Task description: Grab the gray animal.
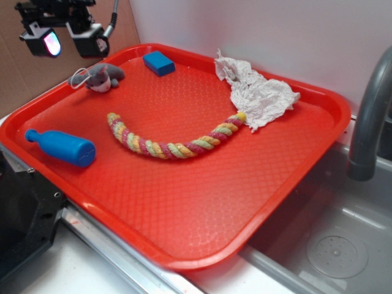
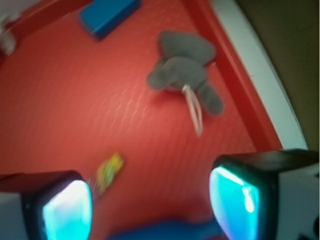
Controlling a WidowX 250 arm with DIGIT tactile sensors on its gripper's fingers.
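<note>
The gray animal [image 1: 103, 76] lies on the red tray [image 1: 202, 202] near its far left corner, a thin white cord loop trailing from it. In the wrist view the gray animal [image 2: 186, 70] sits in the upper middle, close to the tray's raised rim. My gripper [image 1: 68, 39] hangs in the air above and left of the toy, apart from it. Its jaws stand wide apart with nothing between them, and the gripper [image 2: 152, 207] shows the tray and the rope's end below, between the glowing pads [image 2: 235, 200].
A blue bottle [image 1: 61, 147] lies at the tray's left edge. A multicoloured rope [image 1: 171, 144] curves across the middle. A blue block [image 1: 158, 62] and crumpled white paper towel [image 1: 257, 92] lie at the back. A sink and grey faucet [image 1: 370, 116] are to the right.
</note>
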